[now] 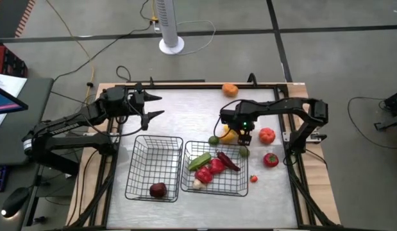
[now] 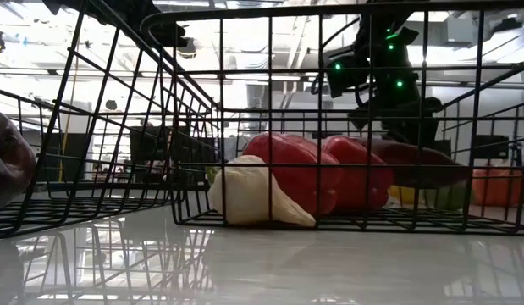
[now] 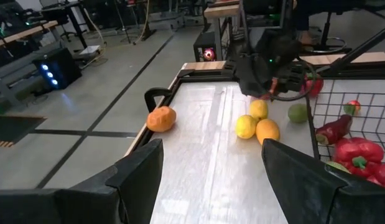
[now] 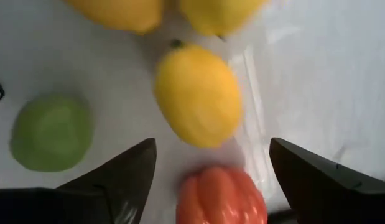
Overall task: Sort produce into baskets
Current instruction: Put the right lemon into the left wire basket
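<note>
Two black wire baskets sit side by side near the front of the counter [image 1: 185, 102]. No readable brand, label or writing shows on anything. The left basket [image 1: 139, 172] holds a single dark red fruit [image 1: 158, 190] in its near right corner. The right basket [image 1: 235, 186] holds two red peppers [image 1: 211, 169], a green pepper [image 1: 199, 160] lying on a diagonal, a dark purple chili [image 1: 228, 161] lying on the opposite diagonal, and a white garlic bulb [image 1: 197, 183] by its near left corner.

The right arm reaches in from the right edge, elbow bent, its end effector [image 4: 208, 180] pointing down over a cluster of yellow fruit just behind the right basket. Its fingers [image 4: 117, 177] are spread wide and grip nothing; between them lie a yellow lemon [image 4: 198, 93], its long axis running along the gap, and an orange-red tomato [image 4: 220, 196] just beside it. A green lime [image 4: 50, 132] lies outside one finger.

The left arm stretches from the left edge toward the counter's back left, above the left basket. Its end effector [image 1: 154, 106] points right, fingers partly apart, empty.

An orange [image 1: 230, 90] rests at the back edge. More red fruit [image 1: 267, 135] lies right of the baskets, well apart from them
</note>
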